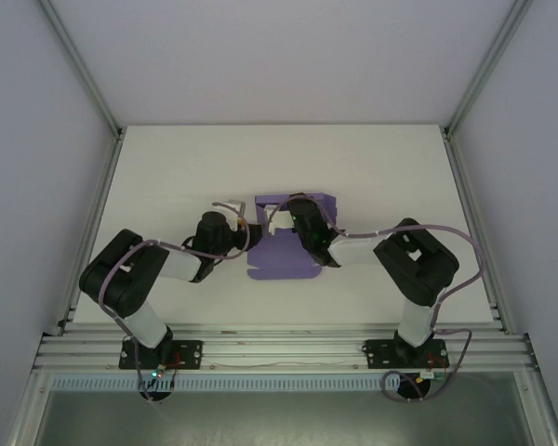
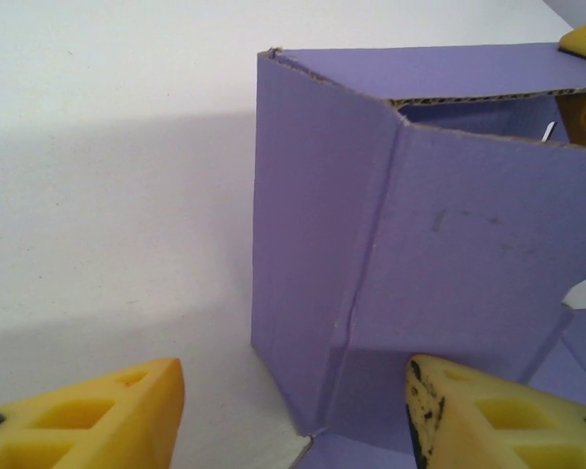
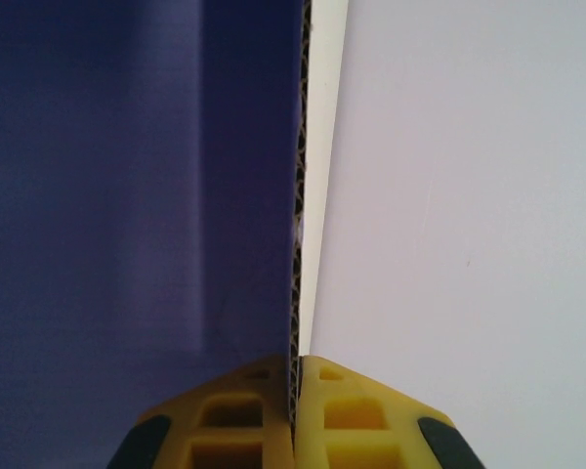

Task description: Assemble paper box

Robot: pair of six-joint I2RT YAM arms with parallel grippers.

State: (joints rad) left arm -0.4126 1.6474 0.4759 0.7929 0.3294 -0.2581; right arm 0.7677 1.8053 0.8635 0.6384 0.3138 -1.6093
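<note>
On table point(image 1: 177, 177), one paper box point(image 1: 279, 258).

The table point(image 1: 167, 167) is seen from above and behind the arm bases point(image 1: 158, 353). Both wrist views are taken very close, and the paper box point(image 1: 284, 260) is shared by all three.

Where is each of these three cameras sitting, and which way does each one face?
Top external: fixed above and behind the arms, facing down at the table; shows both arms whole, left gripper and right gripper meeting at the purple paper box.
Left wrist: on the left arm, facing forward past its open yellow fingers at a raised box wall.
Right wrist: on the right arm, facing along its fingers, shut on a wall's edge.
Shared: all three see the box.
</note>
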